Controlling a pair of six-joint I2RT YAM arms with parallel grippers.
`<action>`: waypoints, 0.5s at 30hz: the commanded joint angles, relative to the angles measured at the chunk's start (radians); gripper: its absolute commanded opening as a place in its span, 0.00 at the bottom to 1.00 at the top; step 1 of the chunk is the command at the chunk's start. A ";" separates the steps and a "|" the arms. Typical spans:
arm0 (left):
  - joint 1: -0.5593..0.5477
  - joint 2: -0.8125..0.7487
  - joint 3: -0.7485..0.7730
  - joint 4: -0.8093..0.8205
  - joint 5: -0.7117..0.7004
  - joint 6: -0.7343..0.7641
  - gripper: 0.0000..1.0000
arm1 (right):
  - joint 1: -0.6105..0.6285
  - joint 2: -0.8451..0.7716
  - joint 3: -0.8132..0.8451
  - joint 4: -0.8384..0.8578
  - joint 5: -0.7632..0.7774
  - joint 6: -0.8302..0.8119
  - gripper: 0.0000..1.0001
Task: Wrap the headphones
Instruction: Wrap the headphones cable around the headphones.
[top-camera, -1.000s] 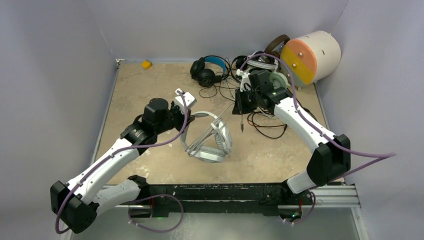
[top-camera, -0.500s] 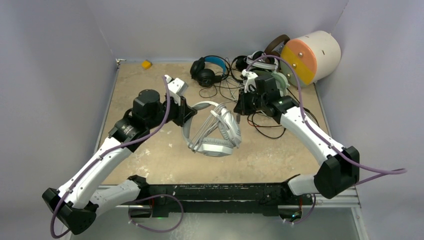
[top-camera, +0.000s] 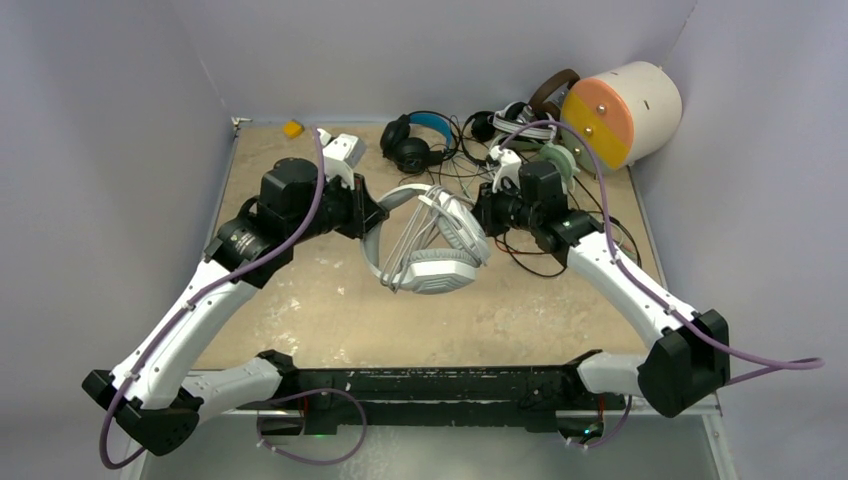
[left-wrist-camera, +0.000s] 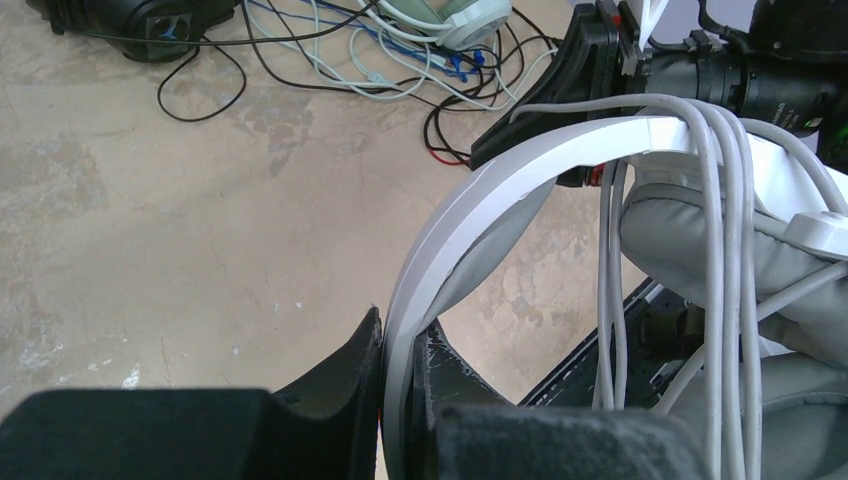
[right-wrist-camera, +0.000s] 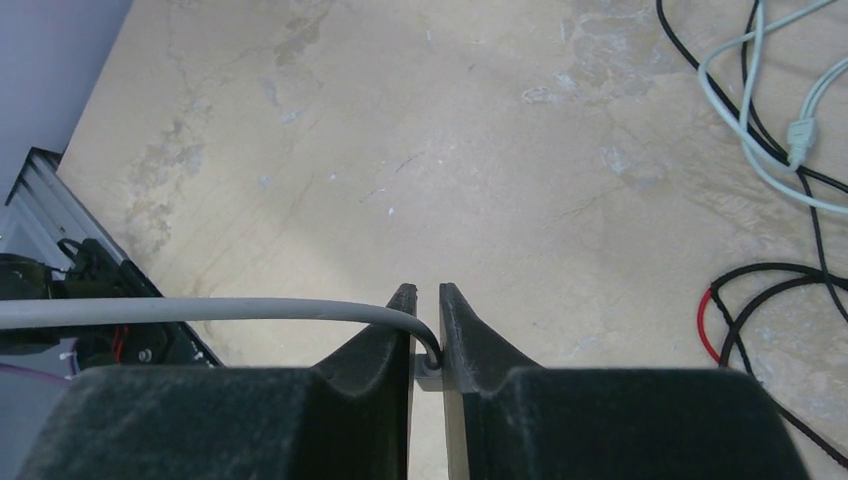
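Soft even light, faint shadows; wrist-view foregrounds slightly blurred.

Your brown headset sits mostly hidden behind the cylinder; the grey cable leaves your right wrist view at its edge.

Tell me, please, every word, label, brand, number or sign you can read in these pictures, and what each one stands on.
None: no word, number or logo is readable in any view.
The white-grey headphones, their grey cable, the cream cylinder and the yellow block show plain surfaces; anything finer is too small to tell.
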 joint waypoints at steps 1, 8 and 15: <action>-0.001 -0.010 0.098 0.078 0.023 -0.098 0.00 | -0.010 -0.038 -0.046 0.091 -0.061 -0.001 0.16; -0.001 0.009 0.120 0.063 -0.013 -0.168 0.00 | -0.009 -0.043 -0.093 0.186 -0.139 0.004 0.03; -0.002 0.011 0.048 0.122 -0.080 -0.374 0.00 | -0.009 -0.065 -0.234 0.397 -0.158 0.170 0.00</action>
